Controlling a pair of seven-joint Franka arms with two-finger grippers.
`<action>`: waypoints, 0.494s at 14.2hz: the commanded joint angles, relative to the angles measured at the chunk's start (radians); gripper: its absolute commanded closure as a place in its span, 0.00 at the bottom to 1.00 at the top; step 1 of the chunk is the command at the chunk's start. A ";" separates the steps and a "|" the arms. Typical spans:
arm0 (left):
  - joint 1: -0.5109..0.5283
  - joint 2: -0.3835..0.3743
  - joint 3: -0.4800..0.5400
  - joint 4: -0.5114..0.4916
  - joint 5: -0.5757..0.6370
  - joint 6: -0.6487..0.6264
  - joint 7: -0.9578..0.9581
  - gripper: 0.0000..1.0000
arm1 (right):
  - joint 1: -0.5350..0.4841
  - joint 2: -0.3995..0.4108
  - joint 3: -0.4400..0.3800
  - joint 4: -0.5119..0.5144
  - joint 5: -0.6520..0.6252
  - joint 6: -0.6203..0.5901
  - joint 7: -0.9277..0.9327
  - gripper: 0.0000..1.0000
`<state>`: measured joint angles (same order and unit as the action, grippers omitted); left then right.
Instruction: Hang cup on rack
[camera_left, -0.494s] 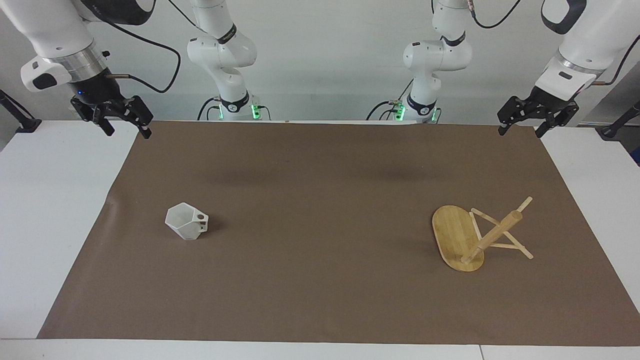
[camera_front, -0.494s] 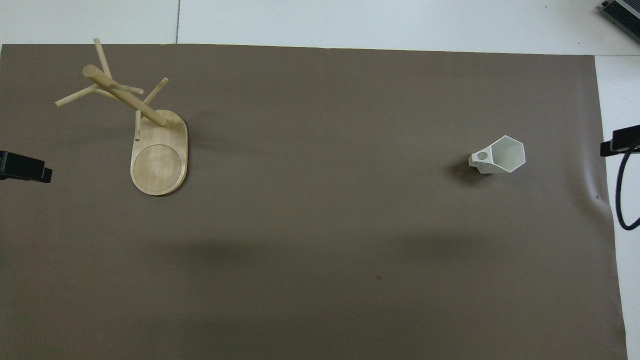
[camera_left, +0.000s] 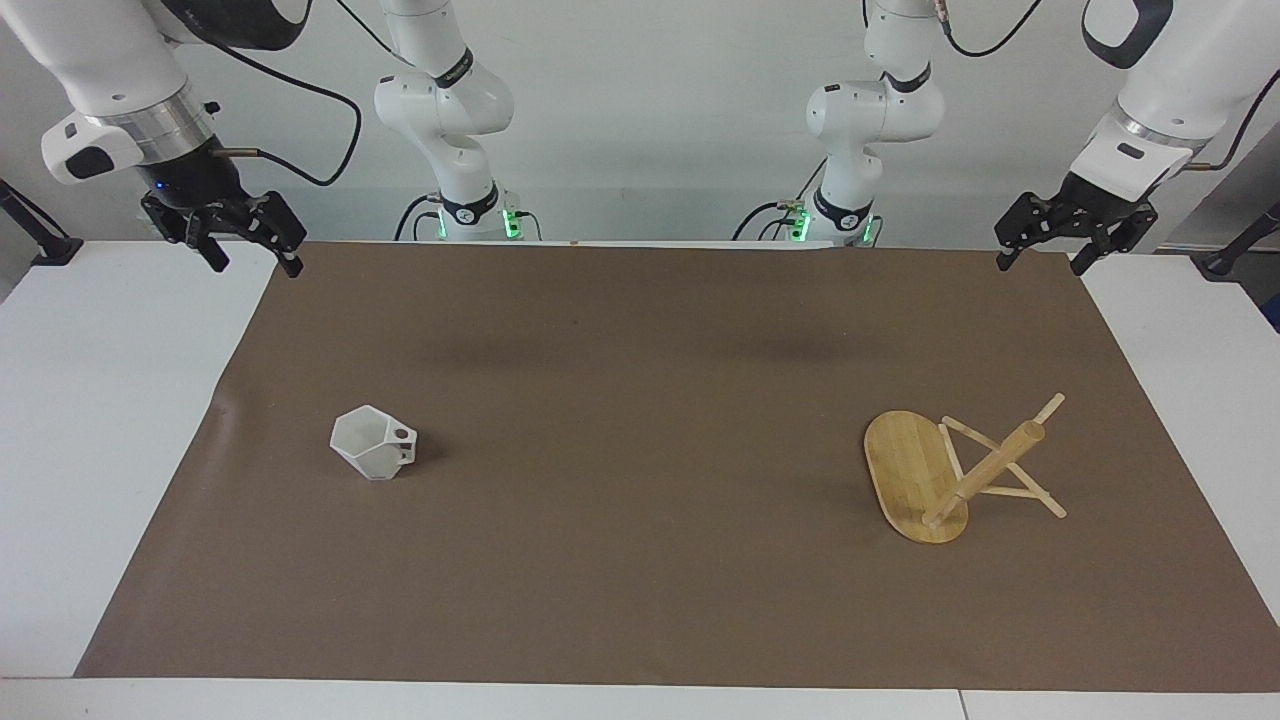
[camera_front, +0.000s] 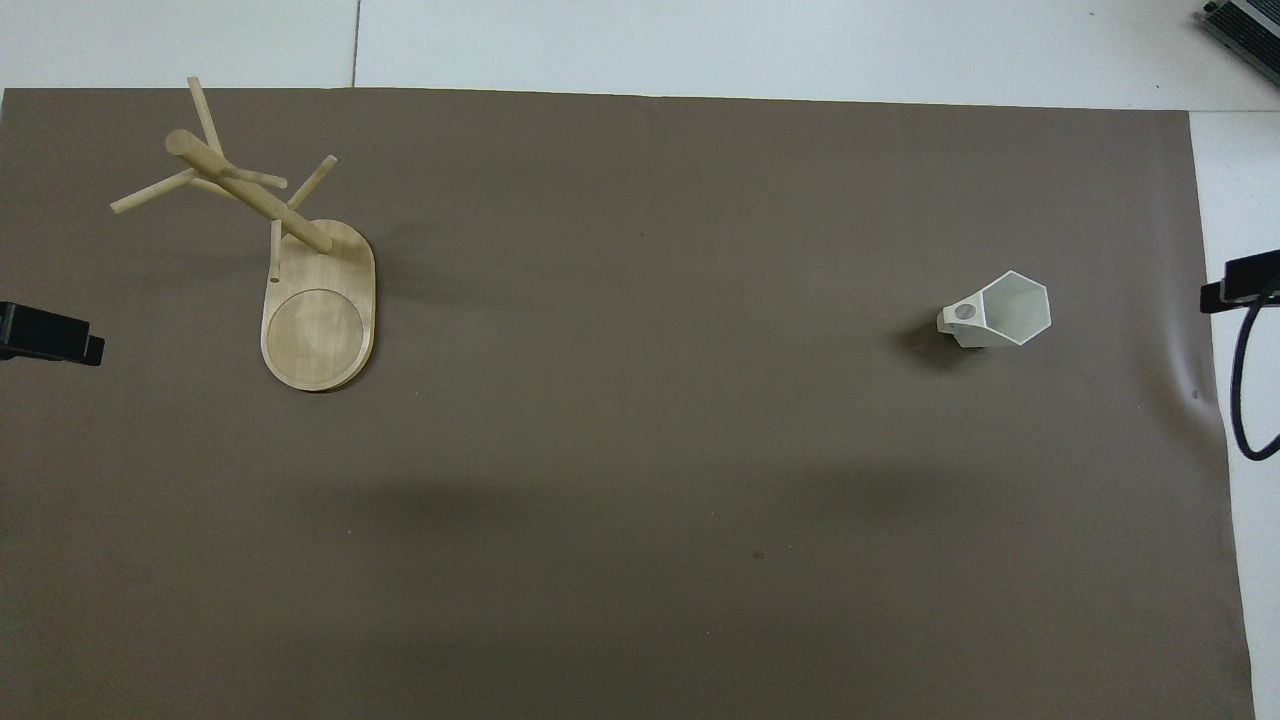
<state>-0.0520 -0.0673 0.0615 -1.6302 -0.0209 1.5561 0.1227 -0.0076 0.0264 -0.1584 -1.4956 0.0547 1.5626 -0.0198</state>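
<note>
- Bamboo rack (camera_left: 935, 478) stands upright in the facing view on the brown mat (camera_left: 640, 520) toward the left arm's end of the bench; the white cup (camera_left: 372, 441) stands well apart from it, toward the right arm's end.
- Left gripper (camera_left: 1040, 259) and right gripper (camera_left: 252, 263) wait over the mat's corners by the robots, jaws spread, holding nothing.
- The overhead view shows the cup (camera_front: 1000, 311) mouth up, the rack (camera_front: 318, 310) with bare pegs.

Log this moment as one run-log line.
cup: upright on mat, right arm's end | rack: standing, left arm's end, no cup | left gripper: open, waiting | right gripper: open, waiting
</note>
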 joint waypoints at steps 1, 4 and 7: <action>0.011 -0.011 -0.008 -0.003 0.019 -0.014 -0.002 0.00 | -0.003 -0.009 0.011 -0.011 -0.006 -0.003 -0.022 0.00; 0.011 -0.009 -0.009 -0.003 0.019 -0.014 -0.002 0.00 | 0.000 -0.013 0.013 -0.014 -0.006 -0.007 -0.028 0.00; 0.011 -0.011 -0.009 -0.003 0.019 -0.014 -0.002 0.00 | 0.000 -0.013 0.011 -0.014 -0.004 -0.006 -0.031 0.00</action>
<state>-0.0520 -0.0673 0.0615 -1.6302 -0.0209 1.5561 0.1227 -0.0039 0.0264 -0.1516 -1.4957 0.0547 1.5610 -0.0228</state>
